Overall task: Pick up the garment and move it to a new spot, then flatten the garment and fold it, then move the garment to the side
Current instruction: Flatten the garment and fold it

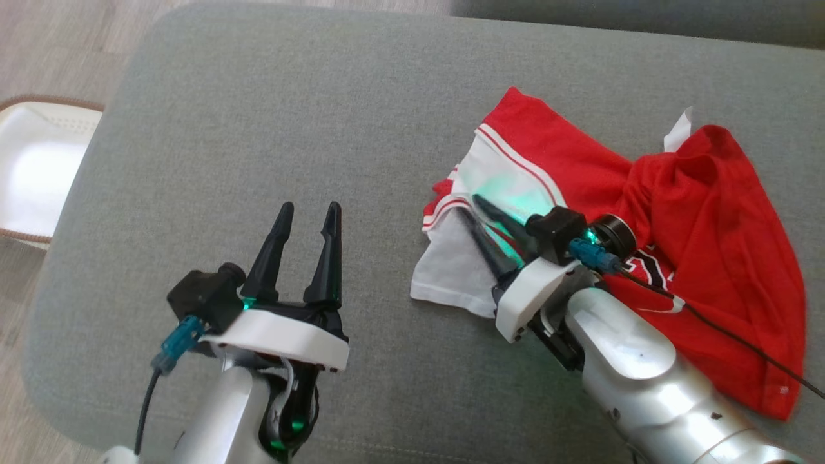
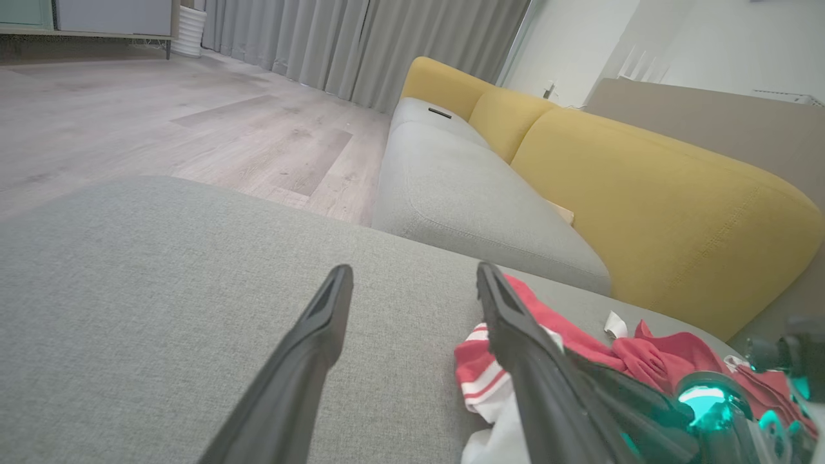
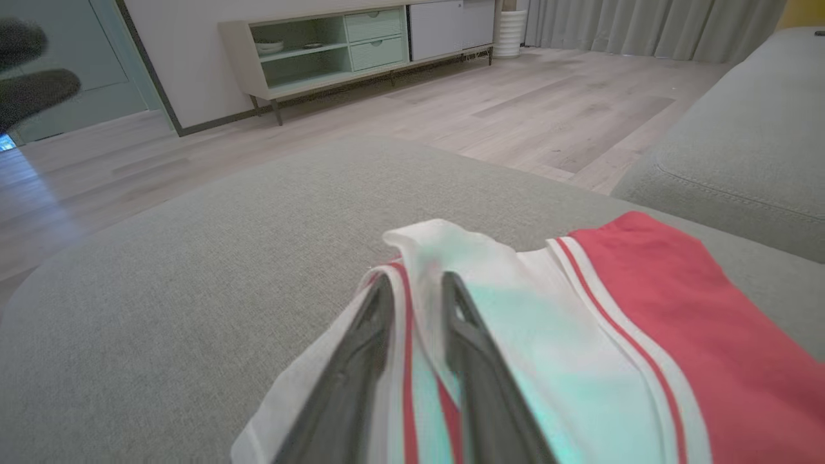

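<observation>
Garment (image 1: 561, 161) beneath right gripper (image 1: 467, 204) (at its white edge), left gripper (image 1: 310, 207) apart.

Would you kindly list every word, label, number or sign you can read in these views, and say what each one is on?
No text is legible anywhere.
Black-and-white print on the red garment: partly hidden by folds and the right arm, unreadable.
White tag at the garment's edge: too small to tell any writing.
</observation>
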{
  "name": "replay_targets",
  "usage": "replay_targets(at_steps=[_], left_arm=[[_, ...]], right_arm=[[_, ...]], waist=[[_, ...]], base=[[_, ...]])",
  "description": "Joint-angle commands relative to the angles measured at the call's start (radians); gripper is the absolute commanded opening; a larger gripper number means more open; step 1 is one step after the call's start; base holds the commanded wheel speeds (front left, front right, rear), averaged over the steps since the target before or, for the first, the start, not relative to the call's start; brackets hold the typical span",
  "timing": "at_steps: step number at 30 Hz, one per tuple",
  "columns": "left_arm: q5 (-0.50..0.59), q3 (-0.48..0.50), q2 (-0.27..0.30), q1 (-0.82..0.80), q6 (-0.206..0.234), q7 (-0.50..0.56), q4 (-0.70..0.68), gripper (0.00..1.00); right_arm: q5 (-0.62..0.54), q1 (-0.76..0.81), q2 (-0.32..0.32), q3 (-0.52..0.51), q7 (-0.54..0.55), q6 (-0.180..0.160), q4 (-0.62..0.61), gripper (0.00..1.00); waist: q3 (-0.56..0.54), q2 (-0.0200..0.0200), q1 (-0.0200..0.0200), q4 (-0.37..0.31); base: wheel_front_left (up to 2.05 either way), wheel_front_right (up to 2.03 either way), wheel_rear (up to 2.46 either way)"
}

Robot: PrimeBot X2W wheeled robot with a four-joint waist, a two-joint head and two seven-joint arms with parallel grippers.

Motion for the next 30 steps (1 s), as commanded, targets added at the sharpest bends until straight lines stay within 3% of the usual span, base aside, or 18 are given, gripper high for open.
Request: replay_targets(at_steps=[1, 9, 15, 23, 30], left_arm=[[-0.009, 0.035, 0.003, -0.024, 0.004, -0.005, -0.027, 1.00], [0.006, 0.073, 0.003, 0.009, 0.004, -0.005, -0.022, 1.00], [0.019, 0.108, 0.003, 0.049, -0.004, -0.005, -0.022, 1.00], [0.016, 0.113, 0.003, 0.086, -0.012, -0.005, -0.011, 1.00], [0.019, 0.107, 0.003, 0.113, -0.016, -0.005, 0.019, 1.00]], right_arm=[[0.008, -0.017, 0.023, 0.011, -0.012, 0.007, -0.019, 1.00], [-0.010, 0.080, 0.006, -0.118, -0.013, 0.007, -0.047, 1.00], [-0.052, 0.245, -0.021, -0.305, -0.014, 0.007, -0.187, 1.00], [-0.133, 0.463, 0.002, -0.539, -0.013, 0.007, -0.374, 1.00], [-0.173, 0.626, 0.022, -0.651, 0.024, 0.007, -0.509, 1.00]], waist=[[-0.008, 0.0000, 0.0000, -0.006], [-0.068, 0.0000, 0.0000, -0.061], [-0.118, 0.0000, 0.0000, -0.120], [-0.152, 0.0000, 0.0000, -0.177], [-0.171, 0.0000, 0.0000, -0.211]], base=[[0.00, 0.00, 0.00], [0.00, 0.00, 0.00], [0.00, 0.00, 0.00], [0.00, 0.00, 0.00], [0.00, 0.00, 0.00]])
